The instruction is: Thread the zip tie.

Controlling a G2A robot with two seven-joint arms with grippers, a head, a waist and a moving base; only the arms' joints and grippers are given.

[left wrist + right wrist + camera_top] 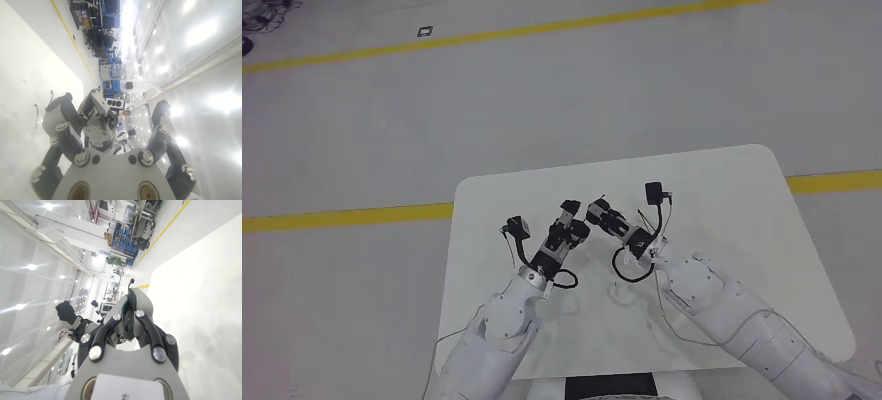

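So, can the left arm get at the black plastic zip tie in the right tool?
Probably yes: the left tool is open, facing the right tool with nothing between; the black plastic zip tie pokes out.

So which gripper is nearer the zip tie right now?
Right. The right gripper is shut on the zip tie, whose head sticks out past its fingertips. The left gripper is open, facing it close by, holding nothing.

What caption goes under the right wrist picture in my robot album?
The right pincer, shut on a thin black plastic zip tie whose head pokes past its tips, above the white table.
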